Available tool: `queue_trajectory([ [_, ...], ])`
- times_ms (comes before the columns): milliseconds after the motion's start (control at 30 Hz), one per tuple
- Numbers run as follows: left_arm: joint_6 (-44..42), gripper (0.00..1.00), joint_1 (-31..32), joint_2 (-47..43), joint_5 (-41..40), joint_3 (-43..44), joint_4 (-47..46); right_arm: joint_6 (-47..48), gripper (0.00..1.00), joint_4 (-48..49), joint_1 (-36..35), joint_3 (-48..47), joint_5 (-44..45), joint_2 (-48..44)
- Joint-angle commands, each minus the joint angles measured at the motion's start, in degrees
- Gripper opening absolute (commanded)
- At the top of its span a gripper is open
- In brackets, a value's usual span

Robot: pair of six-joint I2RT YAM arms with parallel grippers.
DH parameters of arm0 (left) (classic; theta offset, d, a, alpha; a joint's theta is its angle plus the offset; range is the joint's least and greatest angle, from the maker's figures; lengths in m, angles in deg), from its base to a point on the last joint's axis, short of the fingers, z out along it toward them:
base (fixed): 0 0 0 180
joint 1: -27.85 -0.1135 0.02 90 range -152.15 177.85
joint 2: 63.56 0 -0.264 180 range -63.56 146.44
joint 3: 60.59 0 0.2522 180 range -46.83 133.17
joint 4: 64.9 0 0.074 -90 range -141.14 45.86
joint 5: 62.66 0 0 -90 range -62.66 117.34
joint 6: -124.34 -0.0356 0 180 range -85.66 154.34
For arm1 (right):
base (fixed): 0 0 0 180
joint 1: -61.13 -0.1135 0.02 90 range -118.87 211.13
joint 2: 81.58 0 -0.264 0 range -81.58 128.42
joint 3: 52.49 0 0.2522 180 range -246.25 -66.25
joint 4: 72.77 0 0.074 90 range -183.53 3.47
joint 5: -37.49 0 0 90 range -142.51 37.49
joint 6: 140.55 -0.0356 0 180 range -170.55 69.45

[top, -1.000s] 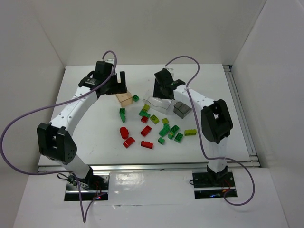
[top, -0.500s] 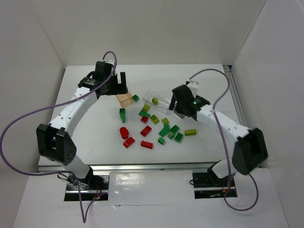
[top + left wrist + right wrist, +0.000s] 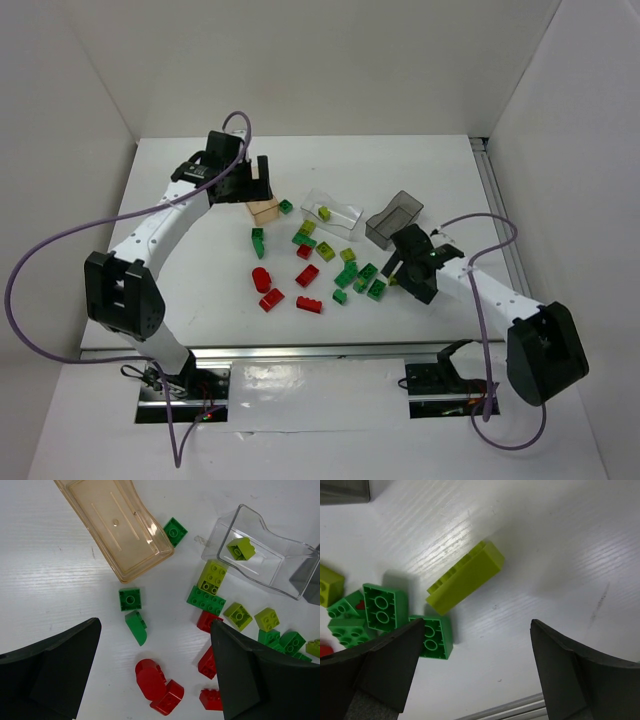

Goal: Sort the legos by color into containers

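The peach container (image 3: 263,209) (image 3: 115,525), the clear container (image 3: 338,213) (image 3: 270,560) and the smoky grey container (image 3: 393,215) stand in a row at the back. One yellow-green lego (image 3: 241,548) lies in the clear container. Red (image 3: 271,298), dark green (image 3: 347,274) and yellow-green (image 3: 325,252) legos lie scattered in front. My left gripper (image 3: 252,185) (image 3: 156,630) is open and empty, high over the peach container. My right gripper (image 3: 400,268) (image 3: 477,625) is open and empty, low beside a long yellow-green lego (image 3: 465,577) and two green legos (image 3: 436,636).
The table's front rail (image 3: 300,350) runs close in front of my right gripper. White walls enclose the table on three sides. A corner of the grey container (image 3: 345,490) shows at the top left of the right wrist view.
My right arm swung from over the clear container to the front right, down beside the long yellow-green lego. A yellow-green lego now lies in the clear container. My left arm barely moved.
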Motion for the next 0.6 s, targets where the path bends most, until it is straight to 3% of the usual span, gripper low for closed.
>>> queue_trajectory([
  [0,0.33,1.00,-0.04,0.46,1.03,1.96,-0.38,-4.50,0.92,4.82,2.94,2.20,-3.43,-1.60],
  [267,-0.20,1.00,-0.04,0.99,-0.81,2.49,0.76,-1.60,0.80,15.02,7.87,4.68,-6.60,2.44],
  [433,-0.20,1.00,-0.04,0.99,-0.29,2.49,0.76,0.16,0.75,15.73,7.87,1.70,-4.84,5.78],
  [533,-0.20,1.00,-0.04,0.99,0.24,2.49,0.76,0.69,0.65,15.73,7.87,1.17,-4.84,7.54],
  [567,-0.20,1.00,-0.04,0.99,0.24,2.49,0.76,0.69,0.55,15.73,7.87,1.16,-4.32,7.54],
])
